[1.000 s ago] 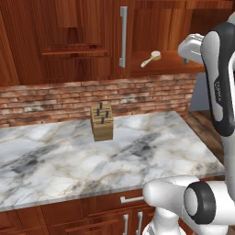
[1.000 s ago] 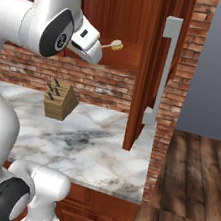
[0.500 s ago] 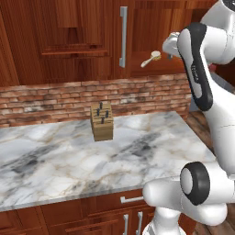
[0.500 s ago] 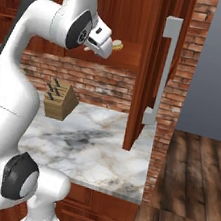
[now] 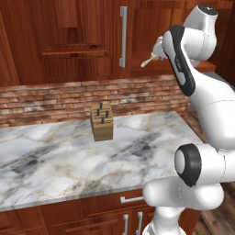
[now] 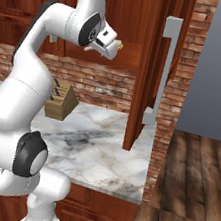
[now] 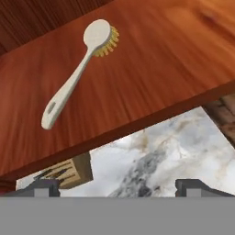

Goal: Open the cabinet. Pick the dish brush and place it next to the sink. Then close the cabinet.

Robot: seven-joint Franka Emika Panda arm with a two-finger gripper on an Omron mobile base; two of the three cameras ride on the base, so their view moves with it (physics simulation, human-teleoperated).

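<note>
Dish brush (image 7: 78, 71): lies flat on the cabinet shelf (image 7: 151, 69), ahead of the fingertips and off toward the left one, well apart from both; cream handle slants back toward the hand, round head with yellow bristles at the far end.
Cabinet (image 6: 149, 68): right door swung wide, long silver bar handle (image 6: 162, 72) off to the hand's right; left door shut.
Gripper (image 7: 117, 186): spread as wide as it goes, nothing between the tips, touching nothing; hovers just short of the shelf's front edge.
Below the hand: marble counter (image 5: 55, 160), with a knife block (image 5: 102, 121) down and to the left.
</note>
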